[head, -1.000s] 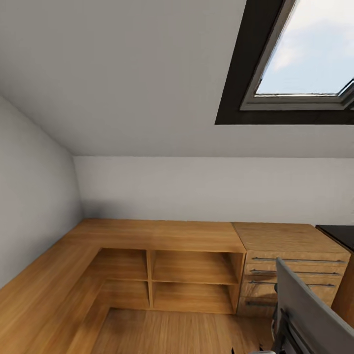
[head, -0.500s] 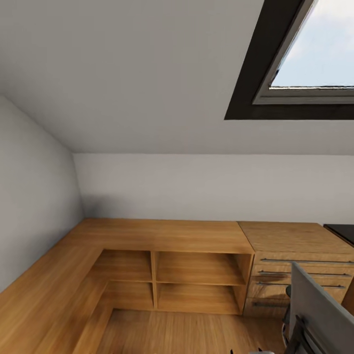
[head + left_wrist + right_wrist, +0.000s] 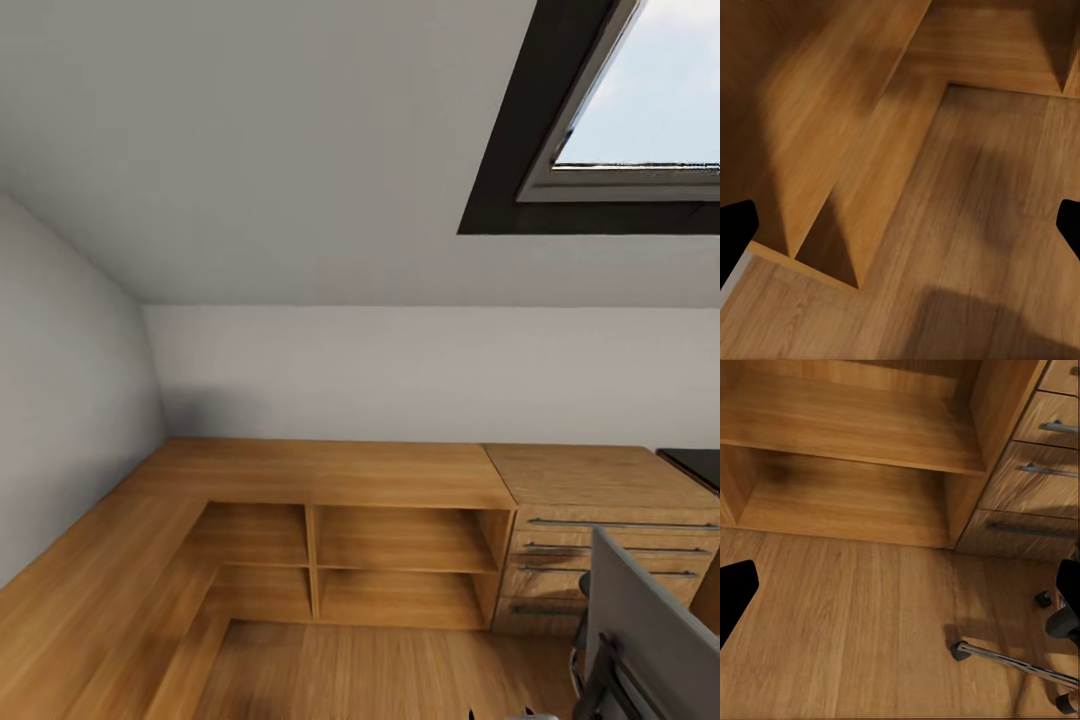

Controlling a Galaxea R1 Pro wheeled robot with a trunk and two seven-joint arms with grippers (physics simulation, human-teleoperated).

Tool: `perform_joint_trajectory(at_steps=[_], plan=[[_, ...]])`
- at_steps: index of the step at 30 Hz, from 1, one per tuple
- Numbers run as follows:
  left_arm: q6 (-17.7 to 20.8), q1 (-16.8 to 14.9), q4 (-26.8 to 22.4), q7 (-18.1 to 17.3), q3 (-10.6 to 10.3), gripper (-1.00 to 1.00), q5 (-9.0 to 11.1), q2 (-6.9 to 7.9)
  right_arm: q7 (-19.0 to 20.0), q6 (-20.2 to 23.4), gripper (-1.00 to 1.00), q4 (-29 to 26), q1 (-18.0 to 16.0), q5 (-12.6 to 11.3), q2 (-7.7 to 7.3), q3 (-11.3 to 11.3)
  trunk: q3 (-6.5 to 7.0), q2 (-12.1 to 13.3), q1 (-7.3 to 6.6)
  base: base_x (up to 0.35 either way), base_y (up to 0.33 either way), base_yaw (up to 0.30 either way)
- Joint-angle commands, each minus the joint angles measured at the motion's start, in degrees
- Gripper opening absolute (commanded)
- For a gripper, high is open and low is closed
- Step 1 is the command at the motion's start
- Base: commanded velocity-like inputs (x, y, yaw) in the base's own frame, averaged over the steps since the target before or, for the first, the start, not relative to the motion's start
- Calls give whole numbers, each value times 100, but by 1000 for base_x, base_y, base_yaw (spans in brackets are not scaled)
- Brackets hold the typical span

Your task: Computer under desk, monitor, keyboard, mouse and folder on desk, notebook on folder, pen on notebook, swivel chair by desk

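A: What does the head camera take in?

B: A corner of the bedroom [image 3: 300, 150]: sloped pale walls, a dark-framed skylight [image 3: 610, 120] at upper right, and a low L-shaped wooden shelf unit [image 3: 330, 475] along the far and left walls, its open cubbies bare. Touching its right end stands a light-wood drawer chest [image 3: 600, 520] with bar handles.

A: Any of the task's things?

B: The swivel chair [image 3: 645, 630], grey back only, at the lower right corner in front of the chest. A black sliver of the desk [image 3: 695, 465] pokes in at the right edge, just beyond the chest.

A: What differs from a second ago?

B: The whole picture has slid. The skylight sits further right and higher, the chair back has gone toward the right edge, and about as much of the left wall shows as before. That is the camera turning; the furniture keeps its places relative to each other.

A: And the grippers?

B: The left gripper [image 3: 900, 225] hangs over the plank floor [image 3: 975, 225] beside the shelf unit's inner corner, fingers spread wide with nothing between them. The right gripper [image 3: 900, 585] is likewise spread and bare, above the floor before the lower cubby, with the chair's metal star base and casters [image 3: 1020, 660] close by.
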Motion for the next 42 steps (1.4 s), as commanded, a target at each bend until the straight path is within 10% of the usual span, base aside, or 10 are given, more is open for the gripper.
perform_joint_trajectory(at_steps=[1,42], plan=[[2,1,-11,54,-49,100,7,3,-51,-7,100,6,-3,0,0,47,-11,-5,2,0,0,-118],[5,1,-11,-26,-85,100,-17,-15,-42,347,100,6,-3,17,-3,68,-52,-5,2,31,26,-275]])
